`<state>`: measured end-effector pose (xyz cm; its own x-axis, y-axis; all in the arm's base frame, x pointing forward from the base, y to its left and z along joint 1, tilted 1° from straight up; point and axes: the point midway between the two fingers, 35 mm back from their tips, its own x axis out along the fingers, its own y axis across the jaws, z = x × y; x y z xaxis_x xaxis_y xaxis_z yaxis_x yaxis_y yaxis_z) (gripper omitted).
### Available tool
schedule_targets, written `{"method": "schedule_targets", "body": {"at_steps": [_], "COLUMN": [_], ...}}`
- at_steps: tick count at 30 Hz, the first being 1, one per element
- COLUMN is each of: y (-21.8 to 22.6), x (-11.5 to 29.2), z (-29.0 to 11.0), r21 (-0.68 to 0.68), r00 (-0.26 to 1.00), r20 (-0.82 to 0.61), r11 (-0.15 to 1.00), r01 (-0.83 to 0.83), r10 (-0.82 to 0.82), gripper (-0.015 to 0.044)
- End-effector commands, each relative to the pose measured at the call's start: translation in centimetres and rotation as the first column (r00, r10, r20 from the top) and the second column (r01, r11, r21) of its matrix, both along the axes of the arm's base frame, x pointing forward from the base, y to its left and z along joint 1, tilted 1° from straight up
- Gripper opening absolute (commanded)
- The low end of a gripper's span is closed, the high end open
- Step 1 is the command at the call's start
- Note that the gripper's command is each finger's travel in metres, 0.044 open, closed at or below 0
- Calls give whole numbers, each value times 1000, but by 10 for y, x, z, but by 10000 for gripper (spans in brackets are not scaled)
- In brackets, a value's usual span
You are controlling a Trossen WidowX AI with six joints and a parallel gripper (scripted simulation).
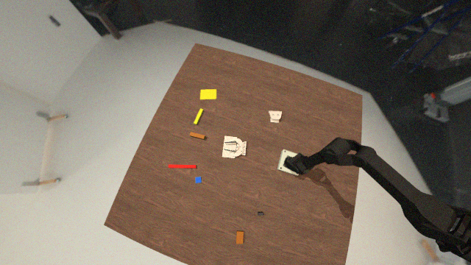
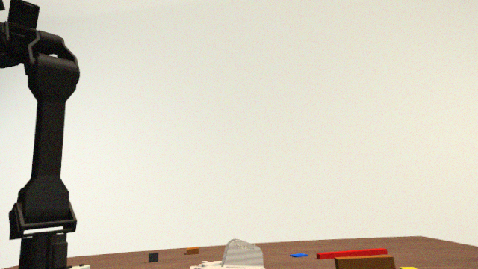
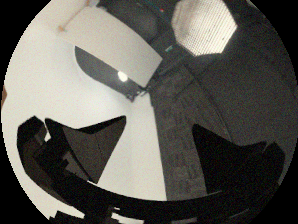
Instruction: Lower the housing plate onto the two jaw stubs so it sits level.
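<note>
Going by top view, note red stick (image 1: 182,166) (image 2: 352,254) far left on desk (image 1: 243,191) (image 2: 411,244). Then orange stick (image 1: 197,135) (image 2: 364,263) and yellow stick (image 1: 198,116) (image 2: 408,267) above it, plus blue square (image 1: 198,179) (image 2: 299,255) below. See yellow rectangle (image 1: 208,94) higher up. Next, find white base (image 1: 229,147) (image 2: 209,267) with upright pieces, mid-desk. Below and to right, see orange block (image 1: 240,237) (image 2: 192,250), then small dark block (image 1: 260,213) (image 2: 153,258). Take small white piece as housing plate (image 1: 275,116): lying on desk, off white base, well apart from fingers. At right, see black arm (image 1: 390,173) (image 2: 50,138) rising from pale mount (image 1: 282,162) (image 2: 84,267). Mark fingers released, spread wide, nothing between, pointed toward walls in wrist view.
</note>
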<state>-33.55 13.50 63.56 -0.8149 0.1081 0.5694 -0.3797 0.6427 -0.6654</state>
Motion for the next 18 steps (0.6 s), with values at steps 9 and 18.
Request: {"method": "schedule_targets", "body": {"at_steps": [9,18], "y": [46,96], "x": [22,55], "z": [-4,-16], "r21": [-37,-92], "r00": [989,958], "r20": [25,61], "r11": [988,954], "r01": [147,285], "r10": [-146,-280], "gripper": [440,440]}}
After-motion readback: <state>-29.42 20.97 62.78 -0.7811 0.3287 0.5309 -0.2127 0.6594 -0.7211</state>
